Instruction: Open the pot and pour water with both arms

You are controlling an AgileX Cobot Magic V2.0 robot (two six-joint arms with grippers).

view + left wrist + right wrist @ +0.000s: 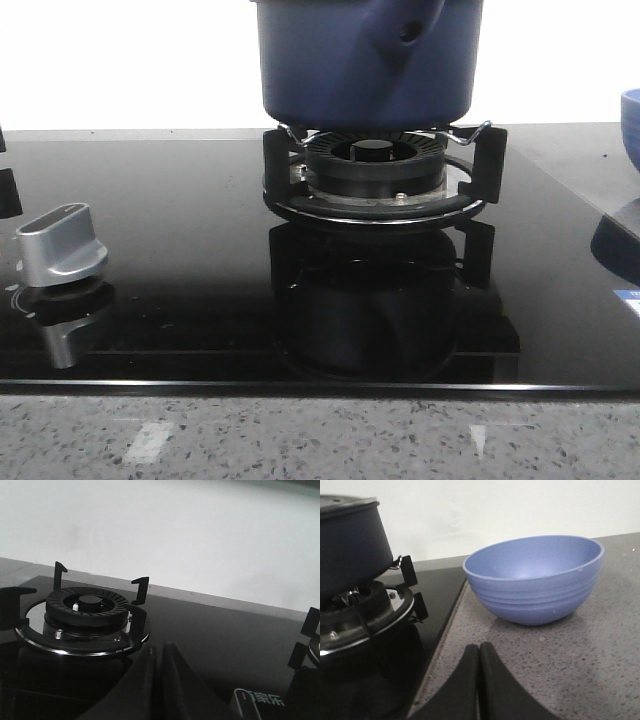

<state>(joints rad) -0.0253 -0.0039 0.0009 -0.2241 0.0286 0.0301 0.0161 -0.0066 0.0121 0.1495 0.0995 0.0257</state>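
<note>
Pot (365,65) sits on burner (375,165); blue bowl (535,577) stands just beside stove.

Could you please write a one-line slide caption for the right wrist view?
Right gripper, fingers shut, low over the granite counter, facing the empty blue bowl beside the pot on its burner.

Pot (352,545) on burner (362,612); blue bowl (535,577) beside hob on counter (600,665); R gripper (479,680) fingers together.

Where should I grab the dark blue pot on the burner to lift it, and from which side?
Probably the stubby handle on the dark blue cylindrical pot: it juts toward the camera, so approach from the front. The walls look too wide for a gripper.
</note>
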